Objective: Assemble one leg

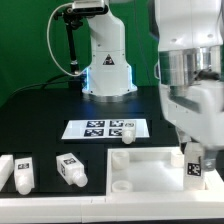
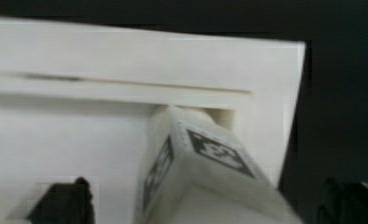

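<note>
Legs lie loose at the exterior view's left on the black worktop (image 1: 40, 120): one white post (image 1: 22, 171) near the left edge, with a further white piece partly cut off beside it, and a second tagged leg (image 1: 72, 169) just to its right, lying tilted. Behind these, toward the middle, the marker board (image 1: 105, 128) lies flat with its row of tags, and a small white leg (image 1: 128, 136) lies at its right end; whether the two touch cannot be told. The robot base (image 1: 107, 60) stands behind the board. At the front right sits the big white tray-like piece (image 1: 150, 168), with round holes visible near its two left corners. At the far right, the gripper (image 1: 192, 150) is down over the tray's right side, with a tagged leg (image 1: 193, 166) below it at the tray.

The wrist view shows that leg (image 2: 199, 160) upright between the dark fingers (image 2: 65, 198), tag faces showing, against the tray (image 2: 128, 60). The fingers stand apart on either side of the leg; whether they press it cannot be told.
</note>
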`<state>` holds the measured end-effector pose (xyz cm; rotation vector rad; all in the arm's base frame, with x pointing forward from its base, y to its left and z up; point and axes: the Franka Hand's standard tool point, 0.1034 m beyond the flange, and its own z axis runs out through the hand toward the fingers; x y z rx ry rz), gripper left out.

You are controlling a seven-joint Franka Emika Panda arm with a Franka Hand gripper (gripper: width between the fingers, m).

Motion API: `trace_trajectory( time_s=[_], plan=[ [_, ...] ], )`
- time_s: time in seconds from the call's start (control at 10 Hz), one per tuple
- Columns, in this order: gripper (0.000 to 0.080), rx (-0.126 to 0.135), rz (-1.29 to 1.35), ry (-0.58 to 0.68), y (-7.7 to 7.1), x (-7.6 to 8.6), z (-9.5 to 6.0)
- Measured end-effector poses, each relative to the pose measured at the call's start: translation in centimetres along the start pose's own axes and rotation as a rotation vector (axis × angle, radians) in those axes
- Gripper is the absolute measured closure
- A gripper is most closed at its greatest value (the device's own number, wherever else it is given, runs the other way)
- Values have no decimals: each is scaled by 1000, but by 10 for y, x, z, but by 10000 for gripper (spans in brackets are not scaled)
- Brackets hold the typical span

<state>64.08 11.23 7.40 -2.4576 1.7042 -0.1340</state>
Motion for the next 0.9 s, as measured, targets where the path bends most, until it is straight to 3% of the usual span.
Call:
trace_trajectory(
  time_s=[0.6, 0.8, 0.9],
  plan=[
    [151, -1, -202, 5, 0, 2, 0],
    [151, 8, -230, -2, -10, 10, -19],
    [151, 8, -228, 3, -8, 9, -14]
  ],
)
